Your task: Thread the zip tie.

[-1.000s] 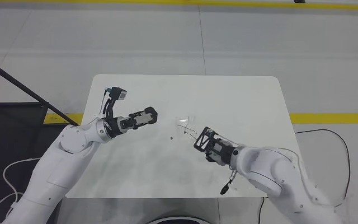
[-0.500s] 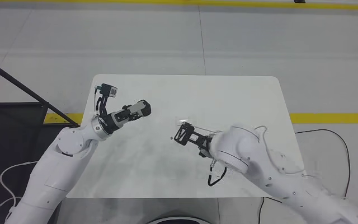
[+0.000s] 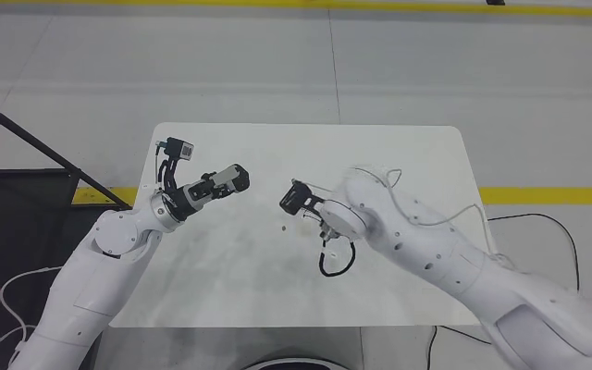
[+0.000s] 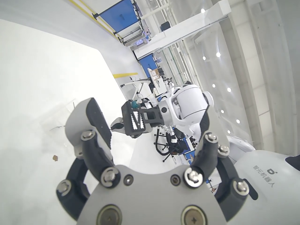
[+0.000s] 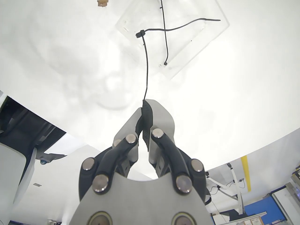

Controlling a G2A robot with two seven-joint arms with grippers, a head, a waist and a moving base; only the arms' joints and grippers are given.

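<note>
My right gripper (image 5: 146, 105) is shut on the end of a thin black zip tie (image 5: 147, 71). The strap rises from the fingertips to a small square head (image 5: 140, 34) over a clear plastic tray (image 5: 206, 36). From that head a black strand runs across the tray; I cannot tell if it is the same tie. A second black zip tie (image 5: 164, 24) lies in the tray and crosses that strand. In the top view the right gripper (image 3: 294, 196) hangs mid-table. My left gripper (image 3: 236, 176) (image 4: 152, 122) is open and holds nothing, a short way off, facing the right one.
The white table (image 3: 398, 157) has rounded corners and wide bare areas. A small brown crumb (image 5: 102, 1) (image 3: 282, 226) lies beside the tray. A black cable loop (image 3: 335, 264) hangs under the right forearm.
The right arm has swung in, carrying its gripper toward the table's middle and the left gripper. The left gripper shifted slightly back and left, then held still.
</note>
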